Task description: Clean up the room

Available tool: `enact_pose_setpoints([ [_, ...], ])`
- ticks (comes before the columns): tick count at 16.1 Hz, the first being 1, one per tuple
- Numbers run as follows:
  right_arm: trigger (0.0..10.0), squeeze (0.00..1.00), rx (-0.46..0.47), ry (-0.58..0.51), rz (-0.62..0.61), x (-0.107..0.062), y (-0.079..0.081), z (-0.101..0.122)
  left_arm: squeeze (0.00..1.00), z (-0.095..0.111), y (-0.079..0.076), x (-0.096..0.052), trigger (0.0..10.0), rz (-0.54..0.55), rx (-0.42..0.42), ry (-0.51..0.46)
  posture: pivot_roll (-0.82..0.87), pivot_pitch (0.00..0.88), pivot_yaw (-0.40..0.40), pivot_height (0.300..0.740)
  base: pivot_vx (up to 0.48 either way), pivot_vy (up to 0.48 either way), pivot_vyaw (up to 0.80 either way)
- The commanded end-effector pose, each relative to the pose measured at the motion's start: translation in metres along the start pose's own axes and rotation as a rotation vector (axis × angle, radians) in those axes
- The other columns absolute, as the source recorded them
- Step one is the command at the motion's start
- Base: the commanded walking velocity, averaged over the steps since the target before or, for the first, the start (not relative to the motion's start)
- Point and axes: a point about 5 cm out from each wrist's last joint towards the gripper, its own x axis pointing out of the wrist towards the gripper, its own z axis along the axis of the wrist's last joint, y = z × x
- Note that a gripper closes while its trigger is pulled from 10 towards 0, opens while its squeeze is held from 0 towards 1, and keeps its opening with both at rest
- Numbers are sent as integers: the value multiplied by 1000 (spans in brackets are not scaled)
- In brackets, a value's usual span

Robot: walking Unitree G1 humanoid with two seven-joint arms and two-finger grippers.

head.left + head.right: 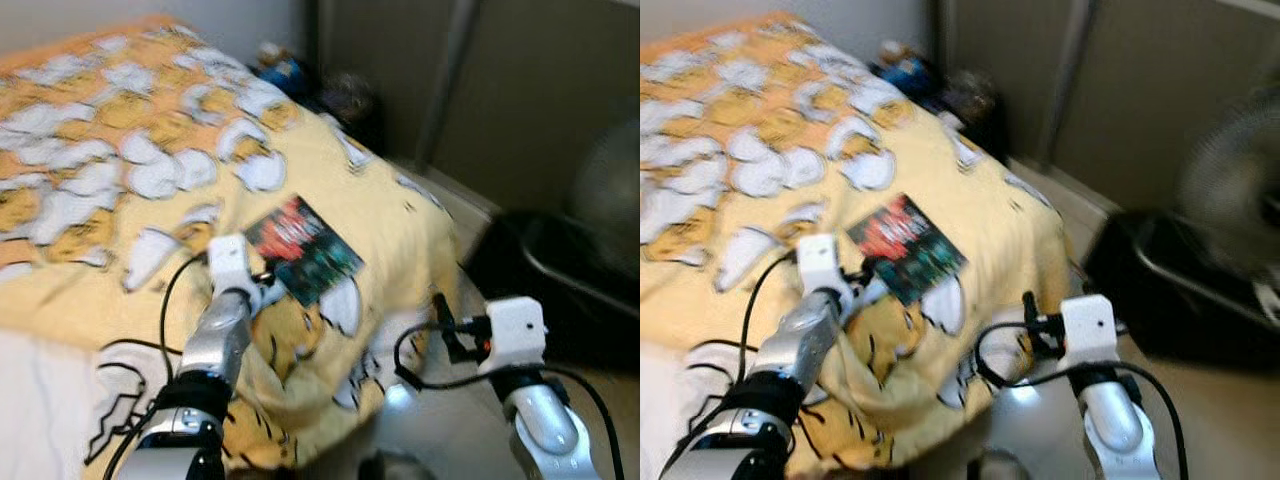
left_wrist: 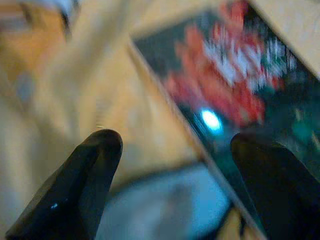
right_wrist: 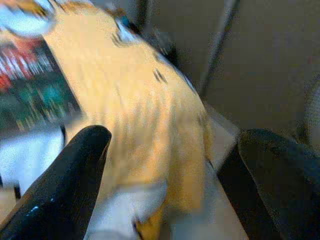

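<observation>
A flat book (image 1: 302, 248) with a dark red-and-green cover lies near the corner of a bed covered by a yellow patterned blanket (image 1: 150, 150). My left gripper (image 2: 172, 165) is open just at the book's near edge (image 2: 240, 95), fingers wide apart above the blanket. My left arm (image 1: 225, 320) reaches over the bed toward it. My right gripper (image 3: 175, 165) is open and held off the bed's corner, near the blanket's hanging side (image 3: 150, 115), with nothing between its fingers. The right wrist (image 1: 510, 335) hovers above the floor.
Blurred small objects (image 1: 285, 70) sit at the bed's far corner by the wall. A dark black object (image 1: 560, 270) stands on the floor to the right, with a fan-like shape (image 1: 1240, 180) above it. Grey wall panels run behind.
</observation>
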Motion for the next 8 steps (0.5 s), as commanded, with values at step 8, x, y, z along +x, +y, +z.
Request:
enact_pose_setpoints([
  [8,10000,0,2,54,23,-21,2,4,0,-45,-22,-3,10000,-43,-311,192,-331,252,38,740,0,0,0],
])
